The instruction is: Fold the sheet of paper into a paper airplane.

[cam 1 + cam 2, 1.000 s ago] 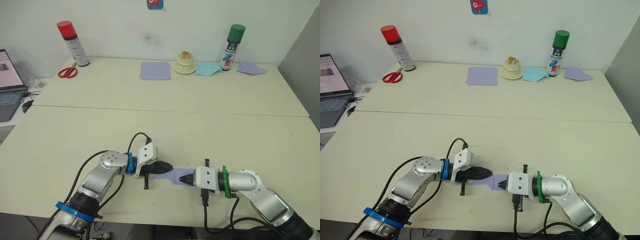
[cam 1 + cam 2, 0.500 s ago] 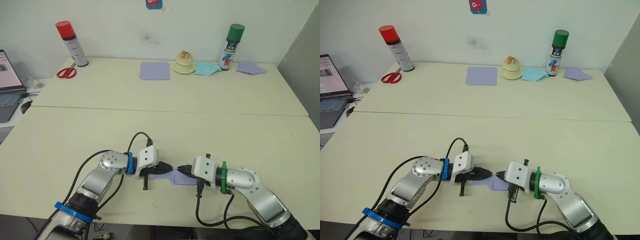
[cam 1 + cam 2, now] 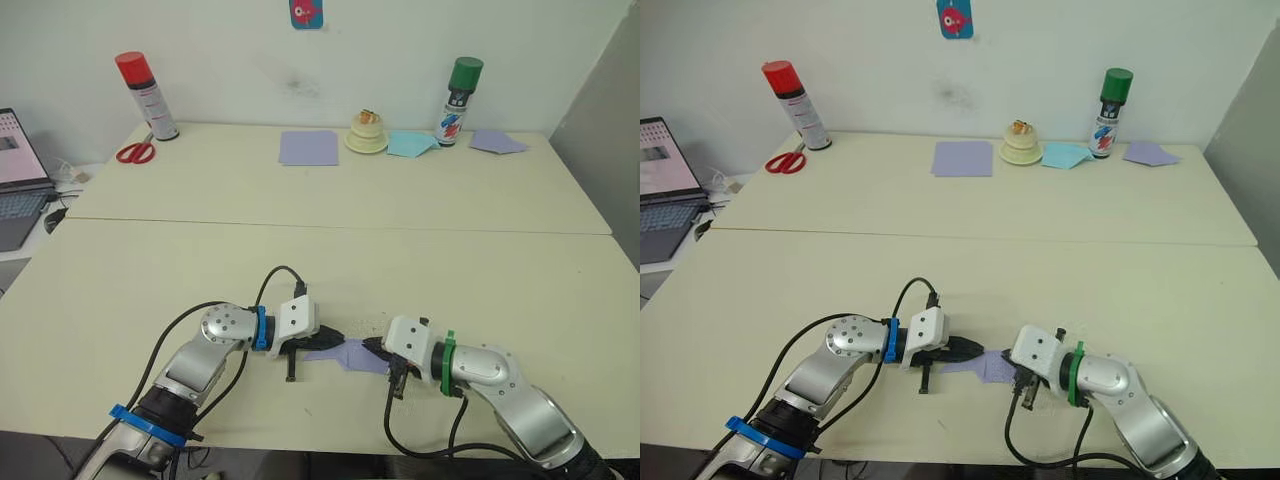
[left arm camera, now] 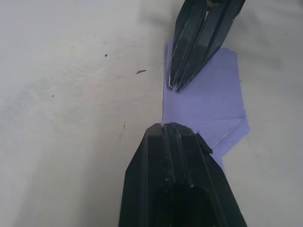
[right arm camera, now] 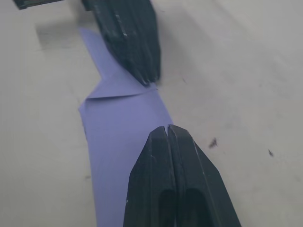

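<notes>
The lavender sheet of paper lies flat on the near table, folded into a narrow strip with a diagonal crease and a pointed end. My left gripper is shut, its tips resting on the paper's left end. From the other side my right gripper is also shut, with its tips pressed on the far edge of the paper. The two sets of fingertips stand almost nose to nose, a small gap apart.
Along the far table's back stand a red-capped spray can, red scissors, a flat lavender sheet, a cream round object, pale blue paper, a green-capped can and a folded lavender piece. A laptop sits far left.
My right gripper has turned and shifted slightly toward the far edge of the paper. The left gripper has barely moved. The camera has shifted slightly.
</notes>
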Available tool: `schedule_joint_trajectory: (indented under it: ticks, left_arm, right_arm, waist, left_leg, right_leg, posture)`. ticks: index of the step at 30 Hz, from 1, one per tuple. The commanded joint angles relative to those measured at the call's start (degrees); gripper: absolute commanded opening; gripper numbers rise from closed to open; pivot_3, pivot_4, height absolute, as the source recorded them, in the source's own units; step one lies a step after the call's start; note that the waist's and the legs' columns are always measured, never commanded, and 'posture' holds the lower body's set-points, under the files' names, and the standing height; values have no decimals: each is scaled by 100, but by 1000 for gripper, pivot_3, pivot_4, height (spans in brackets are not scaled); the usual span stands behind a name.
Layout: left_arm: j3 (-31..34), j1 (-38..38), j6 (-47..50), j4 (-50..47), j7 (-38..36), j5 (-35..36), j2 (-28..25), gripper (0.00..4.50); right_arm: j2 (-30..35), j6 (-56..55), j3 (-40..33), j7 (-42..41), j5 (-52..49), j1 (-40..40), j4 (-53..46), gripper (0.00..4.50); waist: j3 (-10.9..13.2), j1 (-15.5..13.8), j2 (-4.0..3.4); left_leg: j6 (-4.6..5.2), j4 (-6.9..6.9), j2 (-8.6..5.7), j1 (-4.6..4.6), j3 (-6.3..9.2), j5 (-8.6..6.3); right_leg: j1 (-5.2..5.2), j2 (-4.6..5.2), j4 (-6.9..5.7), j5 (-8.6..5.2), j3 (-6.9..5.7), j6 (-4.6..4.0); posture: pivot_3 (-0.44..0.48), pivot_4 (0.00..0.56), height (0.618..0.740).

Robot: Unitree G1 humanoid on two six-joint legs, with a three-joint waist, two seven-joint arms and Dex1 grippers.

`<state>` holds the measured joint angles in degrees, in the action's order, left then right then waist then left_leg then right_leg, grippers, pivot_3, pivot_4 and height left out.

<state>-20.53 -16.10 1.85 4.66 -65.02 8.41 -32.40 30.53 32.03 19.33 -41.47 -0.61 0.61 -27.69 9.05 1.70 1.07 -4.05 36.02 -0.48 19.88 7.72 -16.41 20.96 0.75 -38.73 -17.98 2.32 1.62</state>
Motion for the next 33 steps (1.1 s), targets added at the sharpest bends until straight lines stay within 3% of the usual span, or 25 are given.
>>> schedule_joint_trajectory:
  ticks: [1,7,12,21,28,33]
  left_arm:
    - [-305,269,142,511,-34,-483,-161,0]
    - [-312,217,90,595,-2,-495,-142,0]
    - [-337,143,72,641,43,-520,-80,0]
    - [-357,89,78,625,46,-504,-67,0]
    - [-319,129,84,592,40,-454,-143,0]
    - [-314,107,67,639,40,-444,-147,0]
  right_arm:
    - [142,462,-442,36,-266,-249,124,47]
    - [-148,-607,-867,-229,-1082,-424,-442,47]
    - [-201,-1211,-404,-45,-543,-216,-253,47]
    - [-288,-1147,206,359,257,44,609,47]
    - [-100,-98,-564,422,-234,-378,553,47]
    - [165,-236,-751,336,-408,-637,423,47]
  waist:
    - [-6,2,2]
    - [0,11,-10]
    - [2,10,-13]
    - [1,6,-17]
    - [-9,4,-15]
    - [-20,2,0]
  left_leg:
    - [0,0,1,-3,0,0]
    - [0,-1,2,-3,-3,0]
    - [0,0,1,-2,-4,0]
    - [0,1,0,-2,-4,0]
    - [0,1,0,-4,0,1]
    - [0,1,0,-8,0,0]
  right_leg:
    - [-4,-1,0,0,0,0]
    - [-6,-4,1,-1,-6,0]
    - [-5,-4,-1,0,-5,1]
    - [-3,-4,-1,0,-1,0]
    - [-8,-4,-2,1,-1,1]
    - [-15,-3,4,0,-7,1]
  posture:
    - [0,150,740]
    - [0,150,740]
    - [0,150,740]
    - [0,150,740]
    - [0,150,740]
    - [0,150,740]
